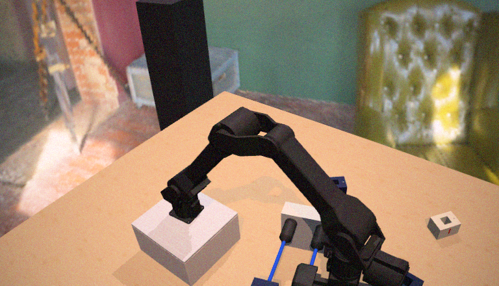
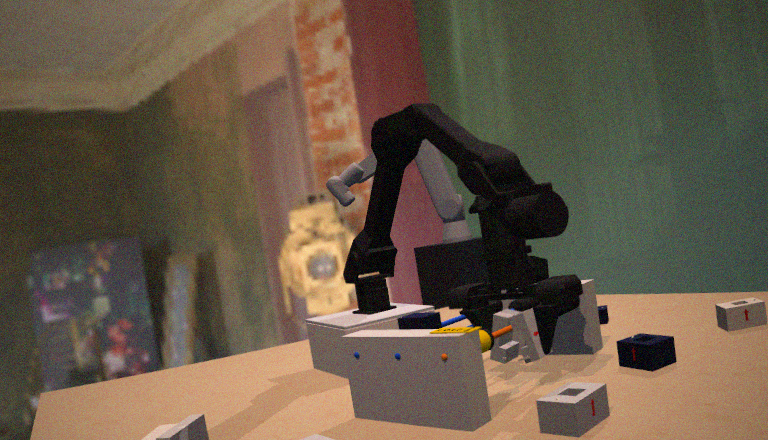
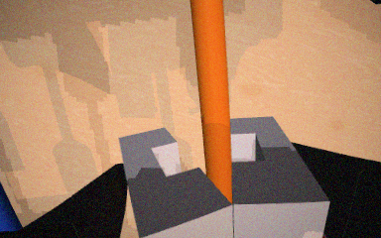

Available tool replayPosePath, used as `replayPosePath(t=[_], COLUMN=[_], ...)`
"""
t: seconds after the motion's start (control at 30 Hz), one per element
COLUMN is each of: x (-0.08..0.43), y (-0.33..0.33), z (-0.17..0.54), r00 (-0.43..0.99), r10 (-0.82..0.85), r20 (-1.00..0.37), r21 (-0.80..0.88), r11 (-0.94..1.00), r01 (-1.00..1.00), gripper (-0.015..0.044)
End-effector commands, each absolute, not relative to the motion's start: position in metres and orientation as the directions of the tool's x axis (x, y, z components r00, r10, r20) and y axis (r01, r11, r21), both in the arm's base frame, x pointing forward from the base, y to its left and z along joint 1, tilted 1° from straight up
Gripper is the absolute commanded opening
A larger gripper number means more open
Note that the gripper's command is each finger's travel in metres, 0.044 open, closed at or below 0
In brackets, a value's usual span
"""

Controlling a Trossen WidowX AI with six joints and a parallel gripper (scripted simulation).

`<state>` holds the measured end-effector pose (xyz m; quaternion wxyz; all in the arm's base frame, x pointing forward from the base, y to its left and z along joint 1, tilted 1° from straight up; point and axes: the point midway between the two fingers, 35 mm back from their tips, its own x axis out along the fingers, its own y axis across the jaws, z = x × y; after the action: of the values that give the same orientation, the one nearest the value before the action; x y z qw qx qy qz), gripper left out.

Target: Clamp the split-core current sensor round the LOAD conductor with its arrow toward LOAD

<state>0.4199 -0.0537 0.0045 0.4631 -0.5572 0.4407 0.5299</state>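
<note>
The pale grey split-core sensor (image 2: pixel 527 330) (image 3: pixel 280 176) hangs on the orange conductor (image 2: pixel 502 331) (image 3: pixel 212 74). Its two halves stand apart in a V, one on each side of the conductor, hinged side toward the wrist camera. A red mark shows on one half in the exterior view; its direction is too small to read. The yellow LOAD label (image 2: pixel 451 330) lies on the near block's top, beside a yellow sleeve (image 2: pixel 485 340) on the conductor. My gripper (image 2: pixel 516 334) (image 3: pixel 201 160) is shut on the open sensor, one finger against each half. The top view hides the sensor.
Blue conductors (image 1: pixel 276 260) (image 2: pixel 453 319) run alongside, one carrying a dark blue sensor (image 1: pixel 266 283) (image 2: pixel 419 320). The near block (image 2: pixel 416 384) and far block (image 1: pixel 299 211) (image 2: pixel 591 316) bound the wires. Closed sensors stand right: dark blue (image 2: pixel 645 353), white (image 2: pixel 557 414), and another white (image 1: pixel 437 227) (image 2: pixel 730 317).
</note>
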Motion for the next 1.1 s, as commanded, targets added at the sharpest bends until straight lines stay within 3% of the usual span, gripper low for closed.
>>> replayPosePath(t=[0.0, 0.07, 1.07], x=[0.4203, 0.4203, 0.4203], y=[-0.0536, -0.0536, -0.0536], z=[0.0054, 0.0054, 0.0054], r00=[0.052, 0.052, 0.052], r10=[-0.001, -0.001, -0.001], r20=[-0.999, -0.999, -0.999], r21=[-0.051, -0.051, -0.051], r11=[-0.183, -0.183, -0.183], r01=[-0.982, -0.982, -0.982], gripper=[0.005, 0.0, 0.0])
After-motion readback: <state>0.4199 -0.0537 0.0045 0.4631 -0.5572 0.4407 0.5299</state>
